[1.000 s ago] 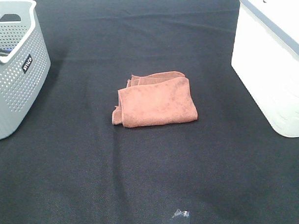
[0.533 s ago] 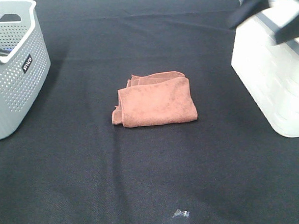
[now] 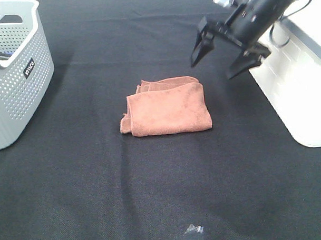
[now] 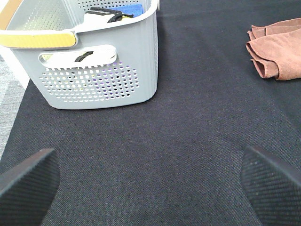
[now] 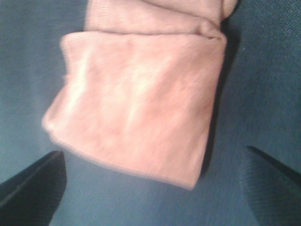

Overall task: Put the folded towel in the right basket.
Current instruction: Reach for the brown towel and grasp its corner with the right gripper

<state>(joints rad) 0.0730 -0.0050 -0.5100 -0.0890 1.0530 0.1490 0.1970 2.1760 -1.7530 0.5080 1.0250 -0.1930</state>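
The folded brown towel (image 3: 166, 107) lies flat on the black table, near the middle. It also shows in the right wrist view (image 5: 136, 99) and at the edge of the left wrist view (image 4: 277, 52). My right gripper (image 3: 217, 60) hangs open in the air behind and to the right of the towel, next to the white right basket (image 3: 295, 62). Its fingertips (image 5: 33, 188) frame the towel in the right wrist view. My left gripper (image 4: 150, 181) is open and empty over bare cloth, in front of the grey basket.
A grey perforated basket (image 3: 14, 72) stands at the left edge with dark and blue items inside (image 4: 113, 12). A small dark object (image 3: 193, 234) lies near the front edge of the table.
My right arm has swung in from the top right corner, past the white basket, down toward the towel with its jaws open. The towel has not moved.
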